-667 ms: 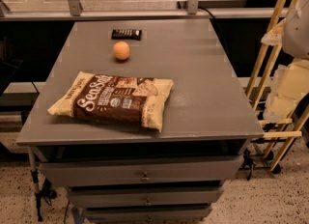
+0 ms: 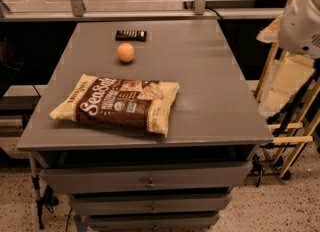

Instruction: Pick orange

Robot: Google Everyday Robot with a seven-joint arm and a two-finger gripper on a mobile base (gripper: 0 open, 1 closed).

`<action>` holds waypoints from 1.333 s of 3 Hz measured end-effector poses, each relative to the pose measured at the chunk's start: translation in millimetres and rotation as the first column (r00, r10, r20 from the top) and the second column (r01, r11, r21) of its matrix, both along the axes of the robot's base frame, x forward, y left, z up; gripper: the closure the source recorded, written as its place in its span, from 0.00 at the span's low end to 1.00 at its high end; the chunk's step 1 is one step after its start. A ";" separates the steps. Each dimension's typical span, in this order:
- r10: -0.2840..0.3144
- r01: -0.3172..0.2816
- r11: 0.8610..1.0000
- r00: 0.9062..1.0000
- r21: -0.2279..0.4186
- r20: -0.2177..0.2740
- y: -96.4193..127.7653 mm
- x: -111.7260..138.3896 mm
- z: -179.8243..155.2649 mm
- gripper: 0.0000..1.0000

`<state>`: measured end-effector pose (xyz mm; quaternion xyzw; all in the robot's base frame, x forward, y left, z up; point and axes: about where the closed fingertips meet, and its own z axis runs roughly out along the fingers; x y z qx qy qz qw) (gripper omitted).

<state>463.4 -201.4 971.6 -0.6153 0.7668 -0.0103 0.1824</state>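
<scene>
The orange (image 2: 126, 52) is a small round smooth fruit lying on the grey table top (image 2: 200, 76), towards the back and left of centre. A small dark rectangular bar (image 2: 131, 35) lies just behind it. My gripper is in view. It and a white rounded part of my arm (image 2: 302, 21) show at the top right edge, off to the right of the table and well away from the orange.
A large brown and cream snack bag (image 2: 117, 103) lies flat at the front left of the table. Drawers (image 2: 150, 181) sit under the top. A pale wooden rack (image 2: 290, 106) stands to the right. A window ledge (image 2: 150, 13) runs behind.
</scene>
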 end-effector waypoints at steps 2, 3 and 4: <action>0.084 -0.093 0.929 0.996 0.358 0.040 115.7 96.8 -2.3 0.00; 0.084 -0.093 0.929 0.996 0.358 0.041 115.8 96.9 -2.3 0.00; 0.079 -0.099 0.924 0.994 0.370 0.069 121.2 114.7 -3.3 0.00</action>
